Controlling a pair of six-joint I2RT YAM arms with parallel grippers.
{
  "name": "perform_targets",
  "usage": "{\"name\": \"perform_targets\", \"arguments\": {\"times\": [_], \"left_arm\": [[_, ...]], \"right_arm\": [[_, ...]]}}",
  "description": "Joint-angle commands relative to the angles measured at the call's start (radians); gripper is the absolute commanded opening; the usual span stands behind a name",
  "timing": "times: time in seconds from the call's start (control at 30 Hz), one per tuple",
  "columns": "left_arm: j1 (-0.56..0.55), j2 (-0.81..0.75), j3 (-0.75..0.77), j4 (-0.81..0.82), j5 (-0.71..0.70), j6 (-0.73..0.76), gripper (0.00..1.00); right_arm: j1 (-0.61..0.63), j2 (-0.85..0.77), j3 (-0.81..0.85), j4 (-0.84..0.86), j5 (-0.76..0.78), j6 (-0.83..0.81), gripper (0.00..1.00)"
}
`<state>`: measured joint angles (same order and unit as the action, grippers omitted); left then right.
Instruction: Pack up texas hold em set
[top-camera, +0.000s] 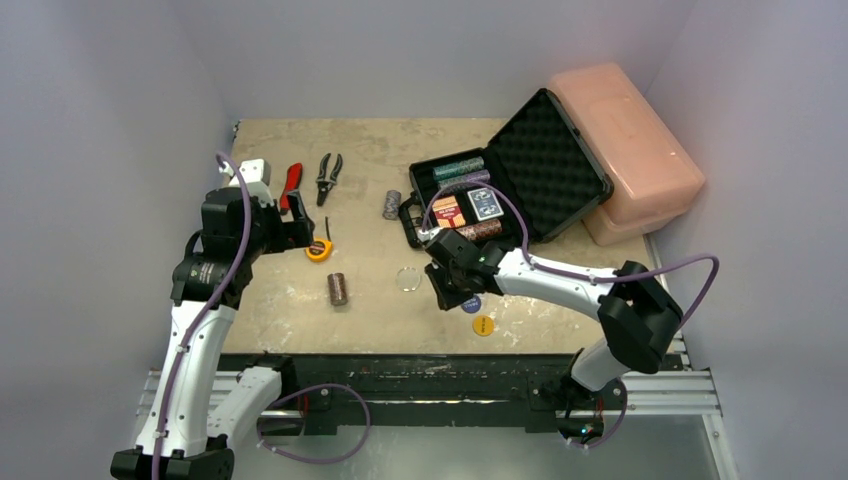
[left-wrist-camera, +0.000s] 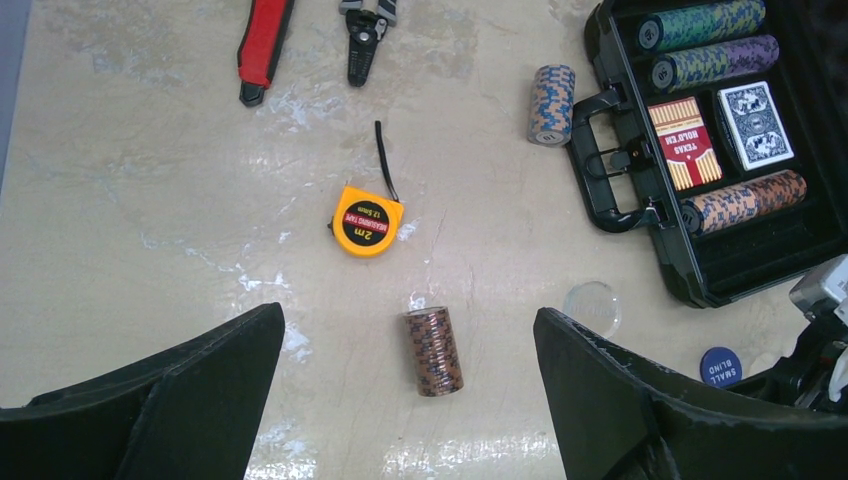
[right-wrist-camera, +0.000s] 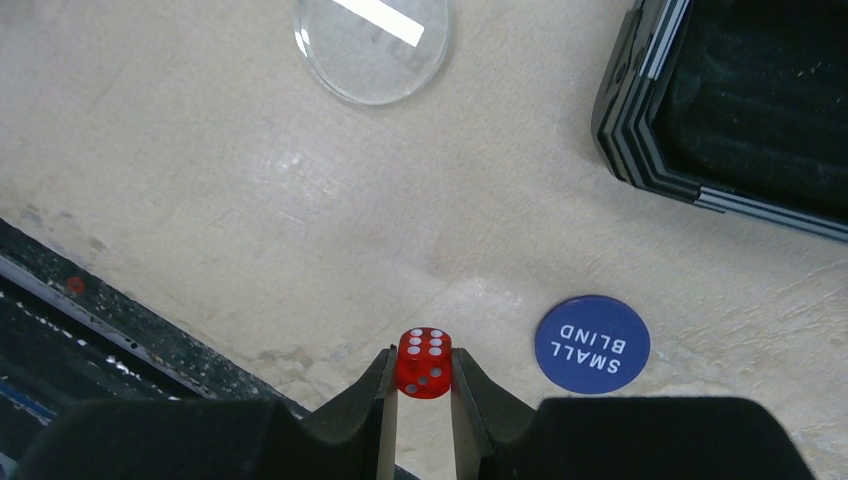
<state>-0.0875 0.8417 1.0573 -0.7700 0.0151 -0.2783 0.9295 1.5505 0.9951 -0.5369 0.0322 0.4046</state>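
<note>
Pinching red die (right-wrist-camera: 424, 362) in jaws of right gripper (right-wrist-camera: 423, 375) near briefcase (right-wrist-camera: 640, 130), ready to pack (left gripper (left-wrist-camera: 408, 335) jaws spread wide, empty).

I'm seeing the briefcase (top-camera: 545, 150) lying open toward the worktop's far right corner, with the plastic box (top-camera: 630, 150) just behind it. Chip stacks (left-wrist-camera: 700, 25) and two card decks (left-wrist-camera: 683, 143) are sitting inside it. One loose chip stack (top-camera: 391, 204) is lying just left of the handle, a second stack (top-camera: 338, 289) nearer the near edge, and the tape measure (top-camera: 319, 250) left of both. The Small Blind button (right-wrist-camera: 592, 343) is lying just right of the die (right-wrist-camera: 424, 362), which is sitting between the right gripper's (right-wrist-camera: 424, 375) fingers.
</note>
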Motion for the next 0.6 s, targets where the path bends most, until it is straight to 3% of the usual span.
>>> {"name": "perform_targets", "arguments": {"times": [0.0, 0.4, 0.57], "left_arm": [[-0.004, -0.004, 0.041, 0.014, 0.007, -0.015, 0.96], [-0.006, 0.003, 0.040, 0.015, 0.035, -0.022, 0.95], [-0.009, 0.010, 0.038, 0.019, 0.050, -0.029, 0.94]], "right_arm": [[0.006, -0.045, 0.079, 0.025, 0.036, 0.031, 0.00], [0.000, 0.024, 0.332, -0.057, 0.307, 0.048, 0.00], [-0.042, 0.083, 0.449, -0.077, 0.349, 0.029, 0.00]]}}
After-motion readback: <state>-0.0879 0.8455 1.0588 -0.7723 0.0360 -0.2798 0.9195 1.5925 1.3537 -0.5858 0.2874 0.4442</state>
